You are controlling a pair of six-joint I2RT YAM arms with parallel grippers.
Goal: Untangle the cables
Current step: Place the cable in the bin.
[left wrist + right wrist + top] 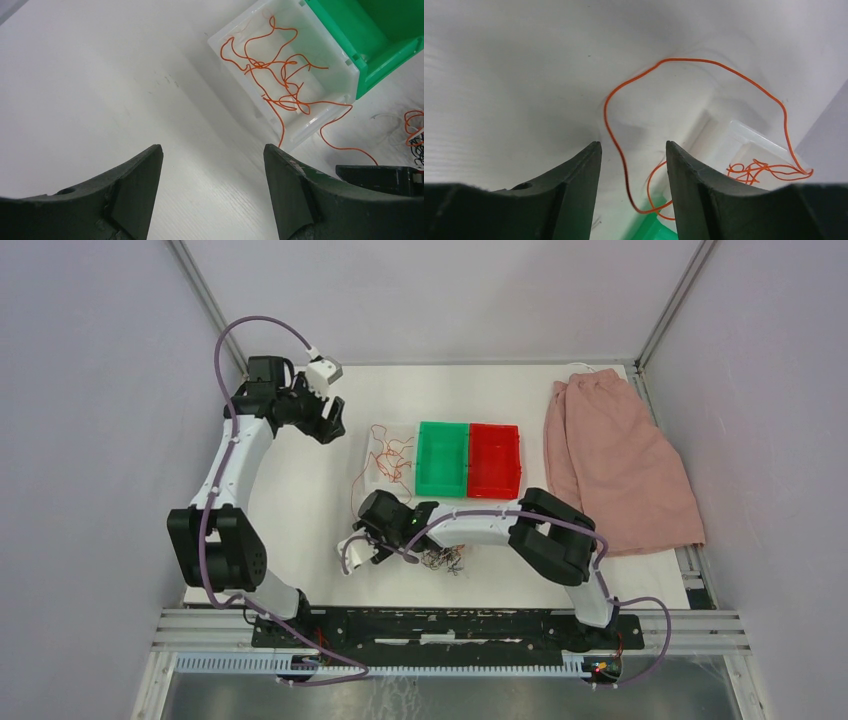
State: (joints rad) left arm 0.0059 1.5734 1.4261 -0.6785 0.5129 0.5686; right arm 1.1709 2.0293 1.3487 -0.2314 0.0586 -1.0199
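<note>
The cables lie in two lots. Loose orange-red wires (280,70) fill a clear bin (385,478), and one long orange wire (704,62) trails out of it over the table. A small clump of black, white and orange wires (442,560) rests near the front edge, just right of my right gripper (354,552). In the right wrist view the right gripper (632,145) is open, and the trailing wire passes between its fingers without being pinched. My left gripper (212,149) is open and empty above bare table, left of the clear bin (340,82), at the back left (328,424).
A green bin (443,458) and a red bin (495,460) stand side by side right of the clear bin. A pink cloth (615,465) covers the table's right side. Grey walls close in the table on both sides.
</note>
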